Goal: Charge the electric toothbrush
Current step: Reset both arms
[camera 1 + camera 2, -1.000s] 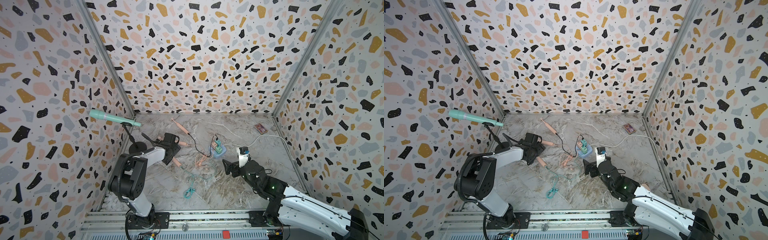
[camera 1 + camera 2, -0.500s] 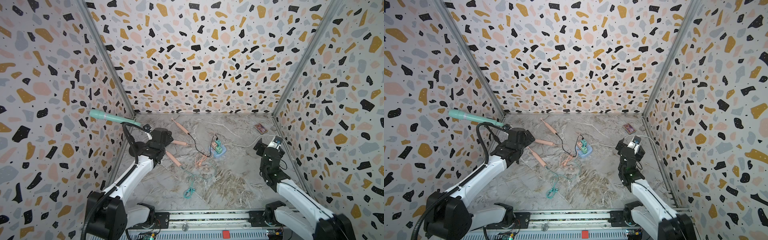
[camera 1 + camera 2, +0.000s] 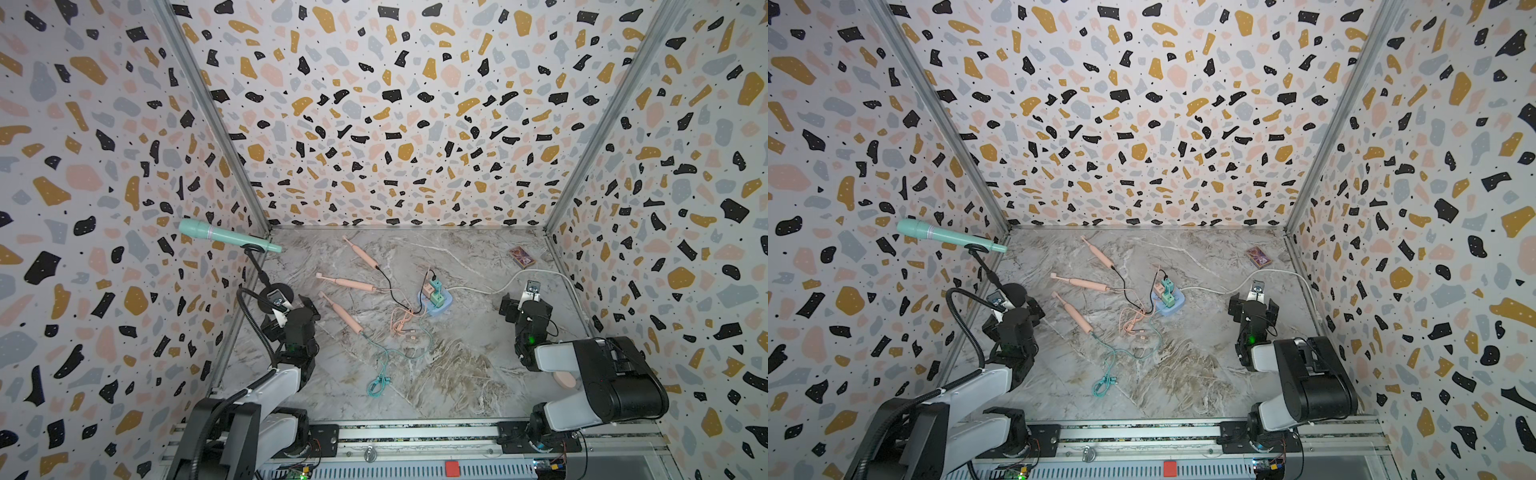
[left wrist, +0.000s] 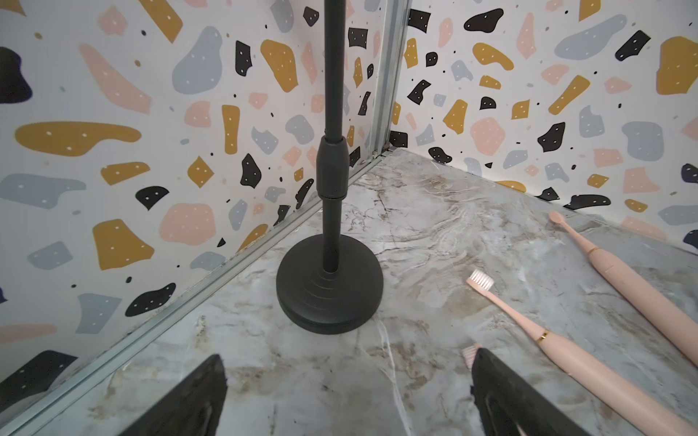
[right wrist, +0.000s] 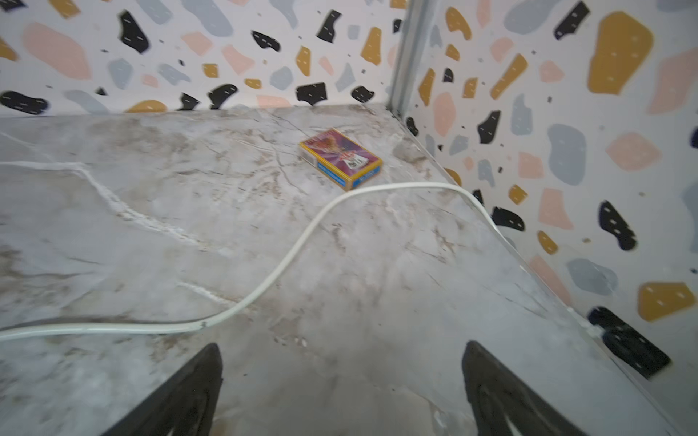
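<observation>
The left tool [image 4: 347, 381] hangs wide open over the counter [image 3: 457, 374] with nothing between its jaws. Straight ahead of it stands the round black base of a microphone stand [image 4: 330, 294]. The three pink toothbrushes lie flat off to its inner side, toward the middle of the counter. The nearest toothbrush [image 3: 340, 312] has its brush head just beside one of the tool's fingers [image 4: 498, 392]. In the left wrist view that finger covers all but the bristles, and whether the two touch cannot be told. The middle toothbrush [image 4: 559, 347] lies just past it. The farthest toothbrush [image 4: 638, 292] lies beyond that, its handle cut off by the frame edge.

The right tool [image 5: 342, 351] is spread wide and empty, well apart from all three toothbrushes, with the charging block [image 3: 434, 297] between it and them. A white cord [image 5: 287, 260] crosses the counter in front of it, and a small box [image 5: 340, 158] lies farther ahead near the corner.

In both top views a teal cable [image 3: 377, 384] ends at the nearest toothbrush's base, a black cable [image 3: 390, 284] at the farthest one's, and a pink cable [image 3: 399, 324] near the middle one's. All are too small to tell whether any plug is seated.
</observation>
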Robot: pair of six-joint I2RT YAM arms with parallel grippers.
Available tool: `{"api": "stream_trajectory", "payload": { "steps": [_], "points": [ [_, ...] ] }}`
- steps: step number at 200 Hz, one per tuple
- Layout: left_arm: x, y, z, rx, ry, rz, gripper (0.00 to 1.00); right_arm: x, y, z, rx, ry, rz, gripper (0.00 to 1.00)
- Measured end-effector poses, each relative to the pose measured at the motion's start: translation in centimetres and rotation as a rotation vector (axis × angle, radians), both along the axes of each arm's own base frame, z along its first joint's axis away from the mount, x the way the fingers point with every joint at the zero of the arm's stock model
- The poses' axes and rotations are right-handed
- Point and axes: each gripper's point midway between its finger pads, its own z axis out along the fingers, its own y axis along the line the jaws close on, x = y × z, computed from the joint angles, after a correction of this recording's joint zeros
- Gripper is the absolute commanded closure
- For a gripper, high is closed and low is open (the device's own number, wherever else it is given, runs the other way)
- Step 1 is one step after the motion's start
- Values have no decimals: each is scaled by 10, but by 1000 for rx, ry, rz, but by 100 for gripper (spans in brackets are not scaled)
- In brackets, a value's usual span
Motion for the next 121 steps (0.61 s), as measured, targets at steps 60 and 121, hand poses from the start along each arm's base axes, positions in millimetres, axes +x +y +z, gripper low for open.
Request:
{"api": "stream_trajectory", "payload": {
  "steps": [60,121],
  "points": [
    [17,-19,20,71,-77,-145,1,-9,14,4,3,-79,110,1],
    [14,-34,-34,137,69,-225,0,-7,17,12,6,-113,126,1]
  ]
}}
